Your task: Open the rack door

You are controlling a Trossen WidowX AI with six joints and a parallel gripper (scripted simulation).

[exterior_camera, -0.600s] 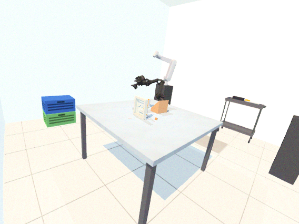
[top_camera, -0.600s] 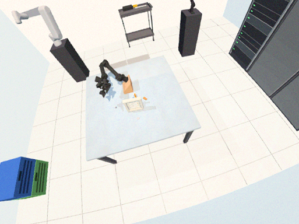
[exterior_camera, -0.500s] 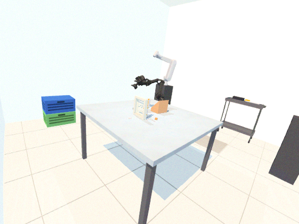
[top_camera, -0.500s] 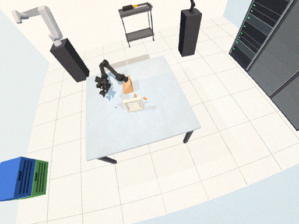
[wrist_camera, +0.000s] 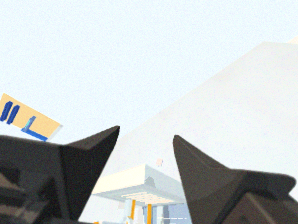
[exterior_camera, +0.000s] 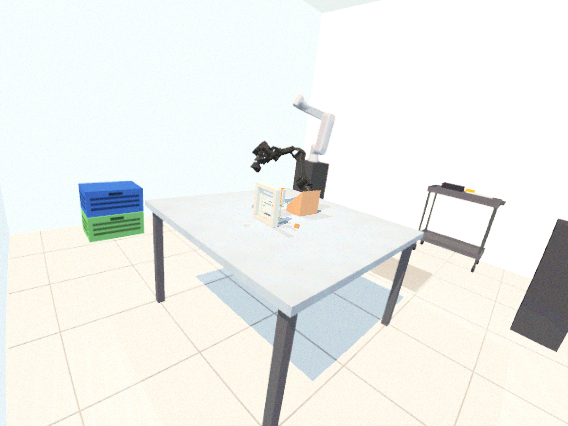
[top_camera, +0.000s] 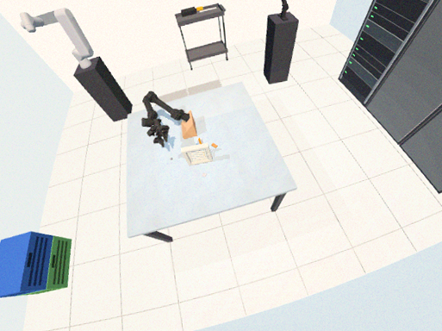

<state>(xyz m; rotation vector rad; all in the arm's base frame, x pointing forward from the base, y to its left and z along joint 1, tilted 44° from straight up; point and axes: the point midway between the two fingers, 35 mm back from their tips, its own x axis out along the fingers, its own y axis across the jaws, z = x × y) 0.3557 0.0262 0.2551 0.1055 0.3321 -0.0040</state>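
Note:
The cream rack frame (top_camera: 196, 147) (exterior_camera: 276, 206) (wrist_camera: 131, 176) stands upright on the table (top_camera: 236, 179) (exterior_camera: 320, 265). Orange upright parts (exterior_camera: 282, 197) (wrist_camera: 149, 214) show on its arm-facing side; one is probably the door handle, but I cannot tell which, and the door's angle is unclear. My gripper (top_camera: 164, 143) (exterior_camera: 256, 167) (wrist_camera: 147, 133) is open, with nothing between its fingers. It hangs above the table, higher than the frame and off to one side of it, apart from the handle. In the wrist view the frame's top lies below and beyond the fingertips.
An orange wedge-shaped block (top_camera: 189, 127) (exterior_camera: 306, 204) stands near the arm's base. A small orange block (top_camera: 214, 145) (exterior_camera: 297, 226) lies beside the frame. Small pinkish pieces (top_camera: 204, 174) (exterior_camera: 246, 225) (wrist_camera: 159, 162) lie on the table. Blue and green crates (top_camera: 19, 261) (exterior_camera: 111, 200) stand on the floor.

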